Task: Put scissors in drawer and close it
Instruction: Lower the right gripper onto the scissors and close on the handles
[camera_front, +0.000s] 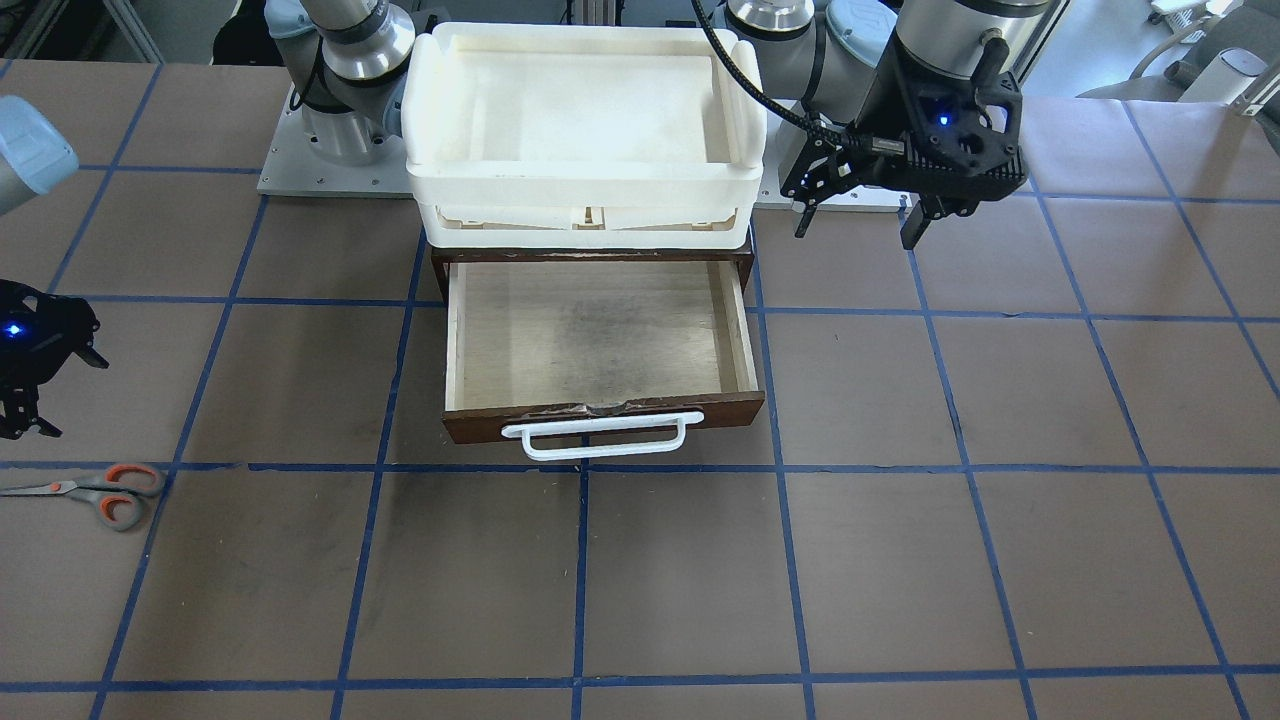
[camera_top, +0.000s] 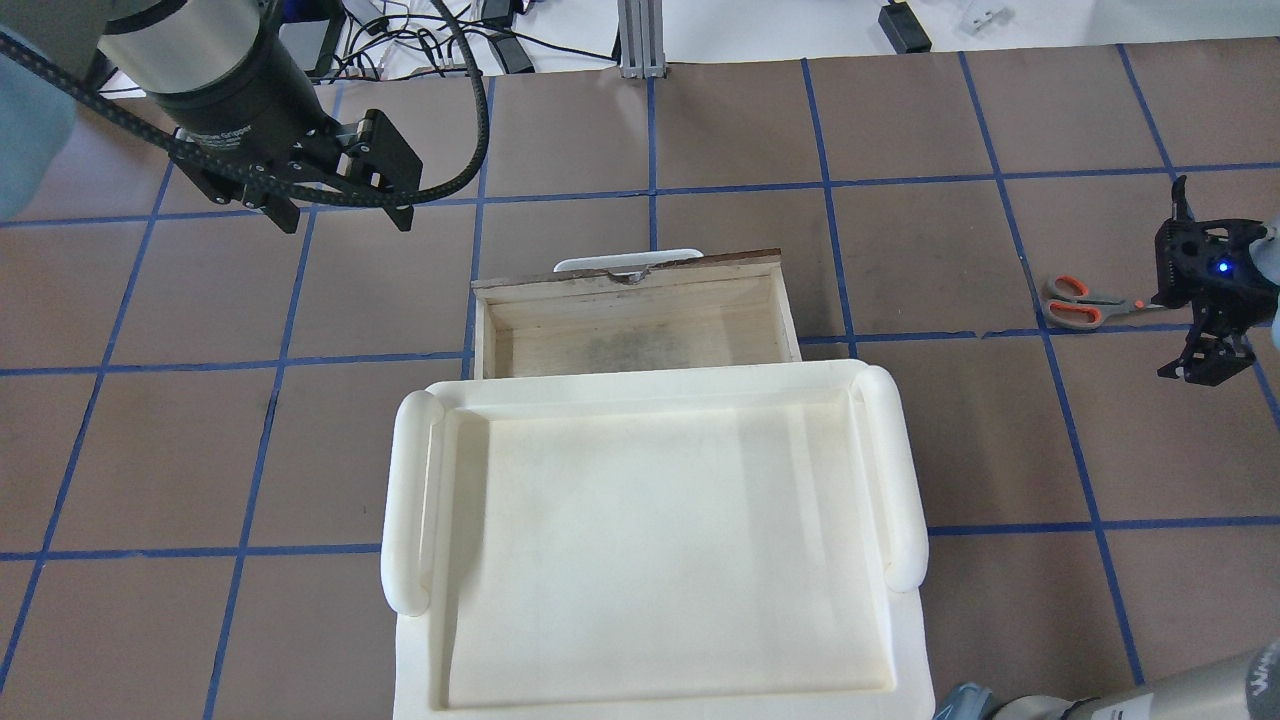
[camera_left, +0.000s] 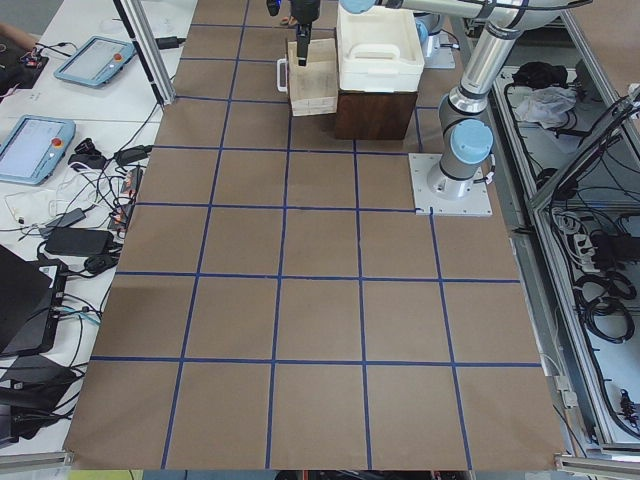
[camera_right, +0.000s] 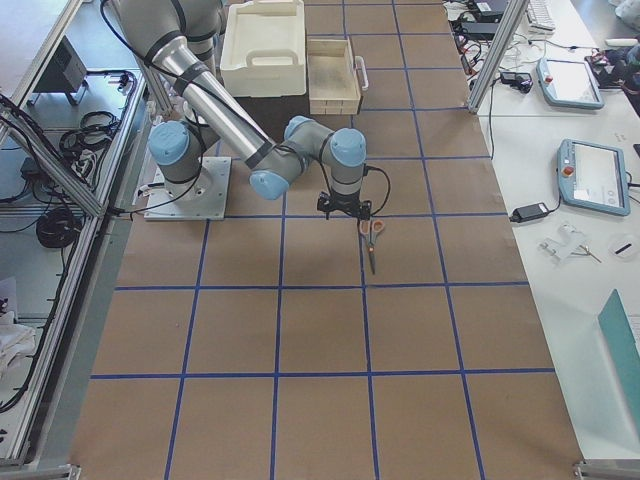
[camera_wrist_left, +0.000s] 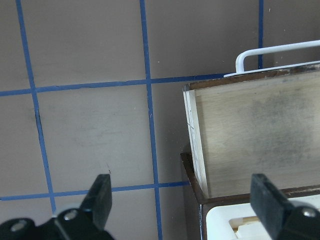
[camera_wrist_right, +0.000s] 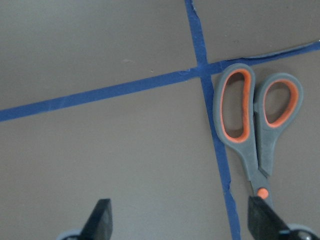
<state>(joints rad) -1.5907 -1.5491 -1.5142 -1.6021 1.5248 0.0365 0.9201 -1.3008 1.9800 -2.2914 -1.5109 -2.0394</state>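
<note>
The scissors (camera_front: 100, 492) lie flat on the brown table far out on my right side, with the grey, orange-lined handles toward the drawer; they also show in the overhead view (camera_top: 1080, 302) and the right wrist view (camera_wrist_right: 255, 125). My right gripper (camera_front: 65, 395) (camera_top: 1185, 285) (camera_wrist_right: 182, 220) is open and empty, hovering beside them, one finger (camera_wrist_right: 267, 217) near the pivot. The dark brown drawer (camera_front: 600, 415) (camera_top: 635, 335) stands pulled open with its pale inside bare. My left gripper (camera_front: 858, 232) (camera_top: 343, 215) (camera_wrist_left: 182, 200) is open and empty above the table beside the drawer's side.
A cream-white plastic tray (camera_front: 585, 170) (camera_top: 650, 385) sits on top of the dark cabinet that holds the drawer. The white bar handle (camera_front: 600, 437) sticks out from the drawer's front. Blue tape lines grid the table.
</note>
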